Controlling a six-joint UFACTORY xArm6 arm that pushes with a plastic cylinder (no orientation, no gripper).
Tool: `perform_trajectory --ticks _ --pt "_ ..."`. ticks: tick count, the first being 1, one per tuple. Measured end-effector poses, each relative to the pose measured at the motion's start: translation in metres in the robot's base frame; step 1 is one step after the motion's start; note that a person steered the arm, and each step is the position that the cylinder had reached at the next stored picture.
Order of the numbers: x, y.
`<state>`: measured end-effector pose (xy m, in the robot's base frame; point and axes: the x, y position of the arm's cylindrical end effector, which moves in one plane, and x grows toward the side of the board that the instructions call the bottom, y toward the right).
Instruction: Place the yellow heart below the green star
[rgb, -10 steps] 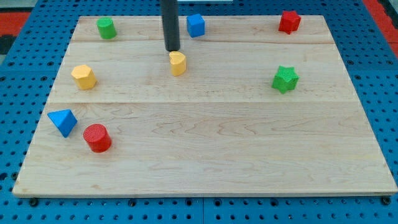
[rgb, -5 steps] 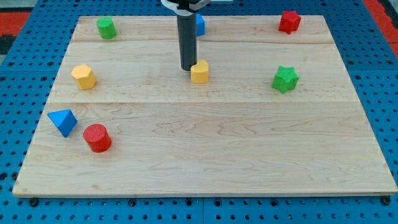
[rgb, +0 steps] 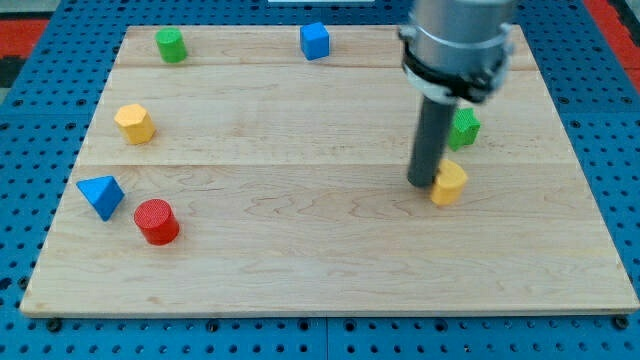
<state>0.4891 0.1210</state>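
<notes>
Camera view shows the wooden board (rgb: 300, 260) filling most of the scene, and above it the arm (rgb: 455, 45) comes down from the view's top right, ending in the dark rod. No claw is fitted, so nothing opens, closes or grips; my tip (rgb: 420, 184) simply rests at board height, touching or just short of the yellow heart (rgb: 448, 183), which sits just to the tip's right. Up and to the right of the tip, partly hidden behind the rod, is the green star (rgb: 465, 128), so the heart lies below it in the view, near but apart, and the placement looks close to done. Far to the tip's left sit the red cylinder (rgb: 156, 221), the blue triangle (rgb: 100, 195) and the yellow hexagon (rgb: 134, 123); well up and to the left are the blue cube (rgb: 314, 41) and the green block (rgb: 171, 45). The heart looks small, stiff and light, likely to slide easily and to swivel if struck off-centre; I judge that any last nudge should press squarely on the middle of its left face.
</notes>
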Motion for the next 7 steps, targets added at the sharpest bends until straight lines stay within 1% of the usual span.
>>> perform_trajectory --ticks 1,2,3,4,5,7 --pt "0.019 0.008" --pt "-0.009 -0.014" --pt "-0.027 0.014" --pt "0.008 0.032" --pt "0.01 -0.016" --pt "0.063 -0.197"
